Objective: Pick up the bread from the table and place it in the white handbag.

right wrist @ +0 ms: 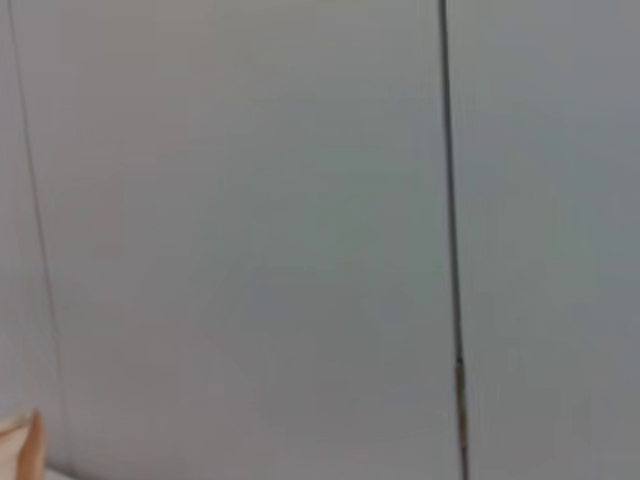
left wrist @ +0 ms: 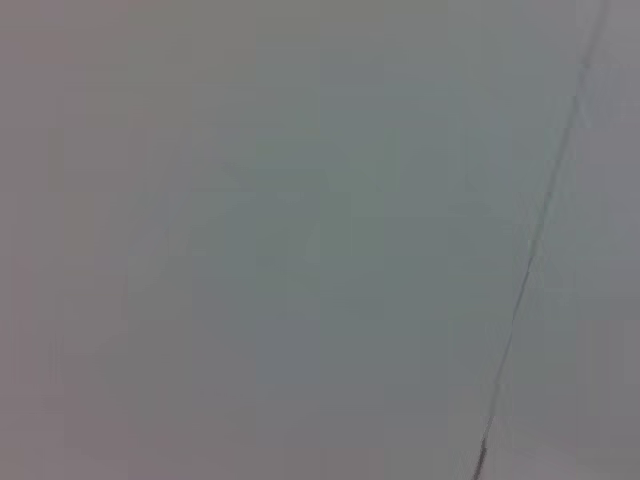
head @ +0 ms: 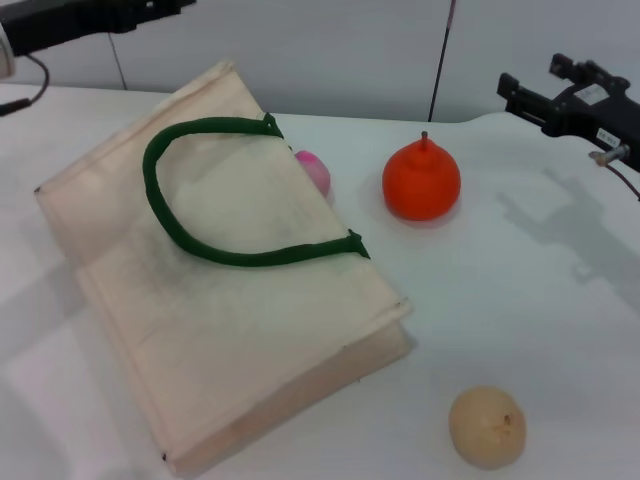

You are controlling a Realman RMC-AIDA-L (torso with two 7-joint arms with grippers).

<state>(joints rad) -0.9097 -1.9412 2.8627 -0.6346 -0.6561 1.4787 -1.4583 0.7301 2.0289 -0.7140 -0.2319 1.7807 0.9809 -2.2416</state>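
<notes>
The white handbag (head: 220, 290) lies flat on the table in the head view, its dark green loop handle (head: 170, 215) resting on top. The bread is out of view in every frame. My left gripper (head: 150, 10) is raised at the far left, above and behind the bag. My right gripper (head: 520, 92) is raised at the far right, well clear of the table things. Both wrist views show only a plain grey wall, and the right one catches a small tan corner (right wrist: 25, 450) at its edge.
An orange pear-shaped fruit (head: 421, 180) stands behind and right of the bag. A pink object (head: 316, 170) peeks out behind the bag's far edge. A round tan ball (head: 487, 427) lies near the front right. The white table (head: 530, 300) spreads to the right.
</notes>
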